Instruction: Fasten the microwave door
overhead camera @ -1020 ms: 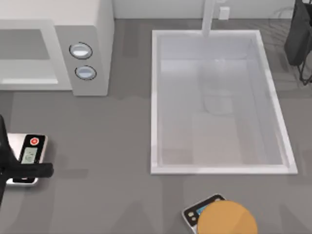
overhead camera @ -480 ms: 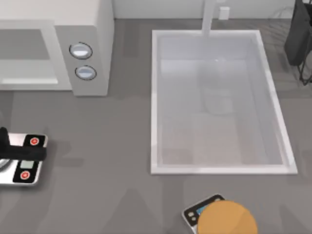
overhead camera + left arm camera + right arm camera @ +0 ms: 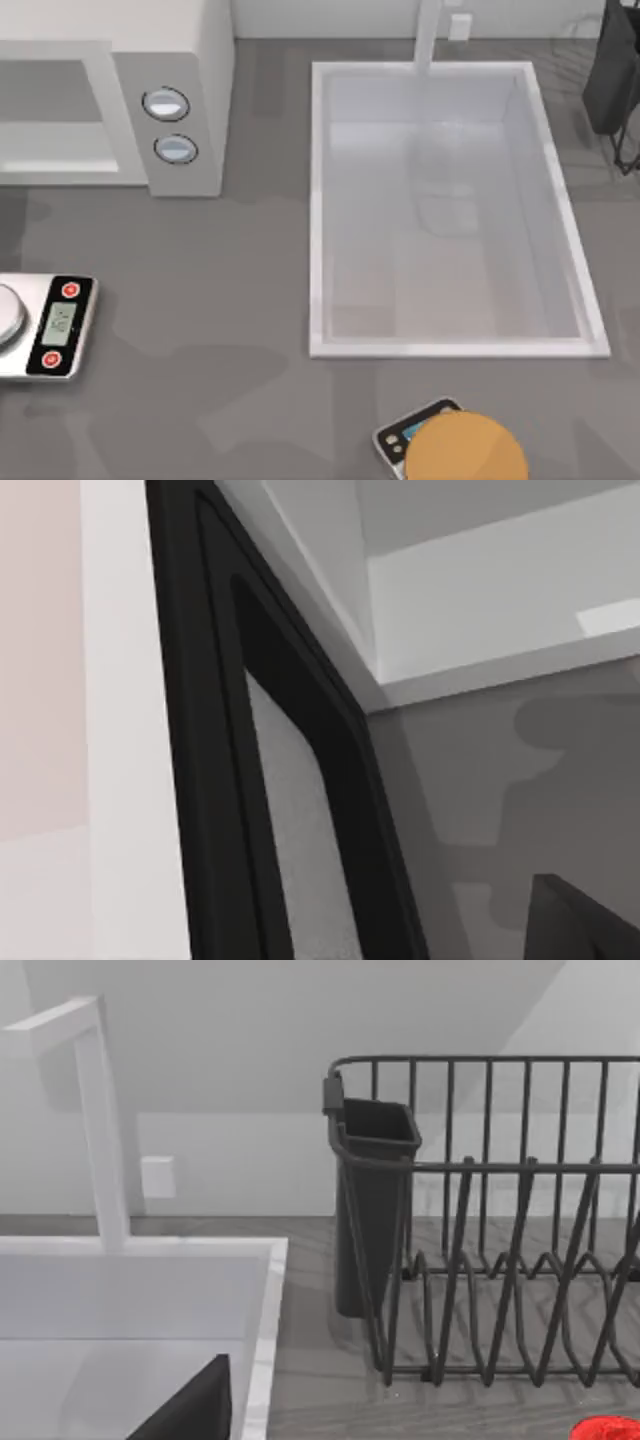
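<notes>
1. Microwave (image 3: pixel 110 90) stands at the worktop's (image 3: pixel 230 330) far left, cavity open.
2. Microwave door (image 3: pixel 300 810) fills the left wrist view, right beside the left hand; hand's state: cannot tell.
3. Left arm, over the scale (image 3: pixel 45 325) a second ago, has left the top view — likely reaching the door to push.
4. Right arm is parked by the dish rack (image 3: pixel 500 1220).
</notes>
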Robot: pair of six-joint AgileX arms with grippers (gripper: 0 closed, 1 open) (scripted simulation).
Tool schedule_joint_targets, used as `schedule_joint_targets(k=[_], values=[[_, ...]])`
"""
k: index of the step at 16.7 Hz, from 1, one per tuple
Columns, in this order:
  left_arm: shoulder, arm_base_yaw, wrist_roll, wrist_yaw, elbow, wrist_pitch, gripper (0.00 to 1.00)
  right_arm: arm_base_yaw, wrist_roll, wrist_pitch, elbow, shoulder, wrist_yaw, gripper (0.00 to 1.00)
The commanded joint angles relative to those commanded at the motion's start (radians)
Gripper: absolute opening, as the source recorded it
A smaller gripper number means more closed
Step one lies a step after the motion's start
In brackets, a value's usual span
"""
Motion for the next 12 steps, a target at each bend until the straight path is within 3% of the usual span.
schedule_joint_targets(k=[6,9,12], values=[[0.398,0.514,0.265,0.391,0.385,-0.336,0.0,0.0,0.0,0.0,0.0,0.0,0.0,1.0],[0.493,0.646,0.34,0.512,0.489,-0.439,0.0,0.0,0.0,0.0,0.0,0.0,0.0,1.0],[0.519,0.684,0.363,0.549,0.522,-0.471,0.0,0.0,0.0,0.0,0.0,0.0,0.0,1.0]])
